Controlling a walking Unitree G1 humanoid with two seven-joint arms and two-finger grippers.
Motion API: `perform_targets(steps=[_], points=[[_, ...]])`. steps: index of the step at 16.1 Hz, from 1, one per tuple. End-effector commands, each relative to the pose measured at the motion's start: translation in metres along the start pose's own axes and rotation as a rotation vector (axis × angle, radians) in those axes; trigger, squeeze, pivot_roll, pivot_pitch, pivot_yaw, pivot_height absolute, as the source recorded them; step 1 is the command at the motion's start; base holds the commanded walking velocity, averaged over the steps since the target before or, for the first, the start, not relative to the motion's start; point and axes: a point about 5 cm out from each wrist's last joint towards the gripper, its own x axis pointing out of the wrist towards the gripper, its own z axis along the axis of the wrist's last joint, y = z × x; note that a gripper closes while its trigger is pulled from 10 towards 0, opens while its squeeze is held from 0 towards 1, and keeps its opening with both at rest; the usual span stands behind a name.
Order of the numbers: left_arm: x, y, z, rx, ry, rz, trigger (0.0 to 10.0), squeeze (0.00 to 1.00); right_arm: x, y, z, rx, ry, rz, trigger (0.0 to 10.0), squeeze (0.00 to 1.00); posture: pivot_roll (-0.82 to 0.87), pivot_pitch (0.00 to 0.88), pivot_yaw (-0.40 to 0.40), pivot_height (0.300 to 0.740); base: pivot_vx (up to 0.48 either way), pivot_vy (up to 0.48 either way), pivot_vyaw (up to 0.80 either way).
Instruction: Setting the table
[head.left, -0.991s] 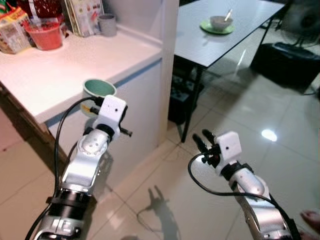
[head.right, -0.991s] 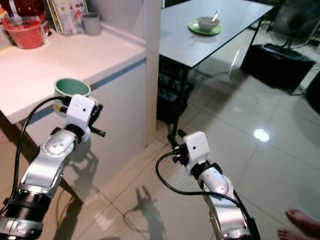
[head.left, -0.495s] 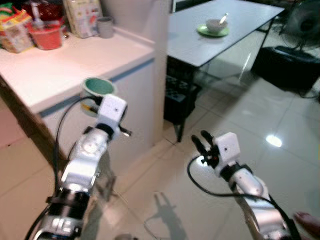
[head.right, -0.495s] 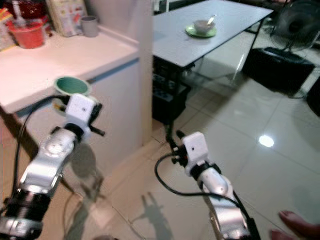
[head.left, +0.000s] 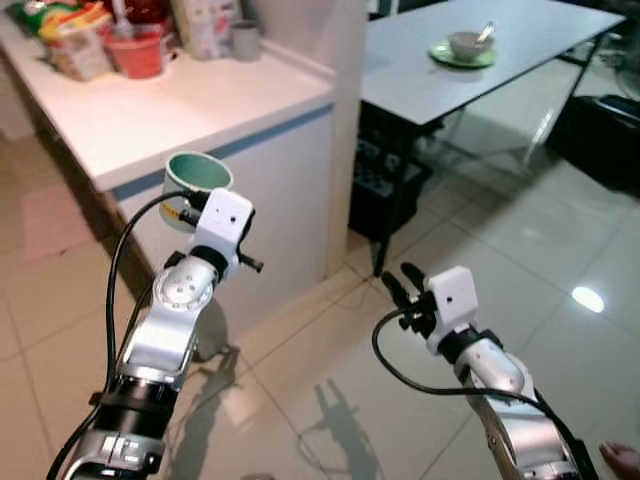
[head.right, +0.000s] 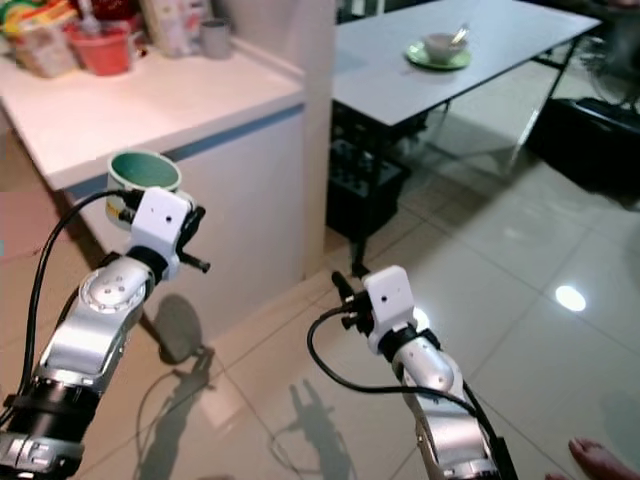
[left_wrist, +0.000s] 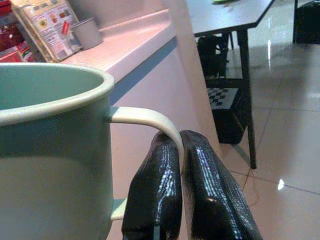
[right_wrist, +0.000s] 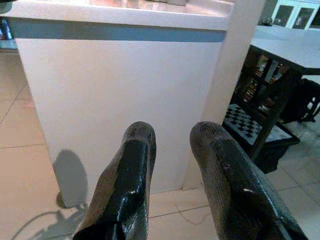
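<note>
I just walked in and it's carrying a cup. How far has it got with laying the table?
Partly there, it seems. The grey table already has a green plate with a small bowl and a utensil on it. In hand: the left gripper is shut on the handle of a green mug, held in the air beside the white counter. Left: carrying the mug to the table. The right gripper is open and holds nothing.

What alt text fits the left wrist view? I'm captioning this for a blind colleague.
The left hand pinches the cream handle of a green mug between its two black fingers, shut on it. Behind are a white counter and a grey table over a glossy tiled floor.
</note>
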Motion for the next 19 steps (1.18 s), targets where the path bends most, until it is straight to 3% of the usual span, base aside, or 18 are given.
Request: perform_targets(steps=[1, 6, 9, 19], points=[[0.0012, 0.0029, 0.0059, 0.021, -0.022, 0.011, 10.0, 0.00, -0.0001, -0.0022, 0.0013, -0.002, -0.002, -0.011, 10.0, 0.00, 0.06, 0.000, 0.016, 0.740, 0.000, 0.000, 0.00], [0.0019, -0.0003, 0.0079, 0.055, -0.031, -0.020, 10.0, 0.00, -0.0001, -0.0002, 0.0012, -0.001, -0.002, -0.009, 10.0, 0.00, 0.06, 0.000, 0.023, 0.740, 0.000, 0.000, 0.00], [0.0018, -0.0032, 0.0097, 0.094, -0.037, -0.055, 10.0, 0.00, -0.0001, 0.0014, 0.0016, 0.002, -0.002, -0.004, 10.0, 0.00, 0.06, 0.000, 0.025, 0.740, 0.480, 0.000, 0.00], [0.0023, -0.0067, 0.0116, 0.105, -0.045, -0.079, 10.0, 0.00, -0.0009, 0.0034, -0.0005, 0.009, 0.007, -0.001, 10.0, 0.00, 0.06, 0.000, 0.033, 0.740, 0.460, -0.039, 0.00]])
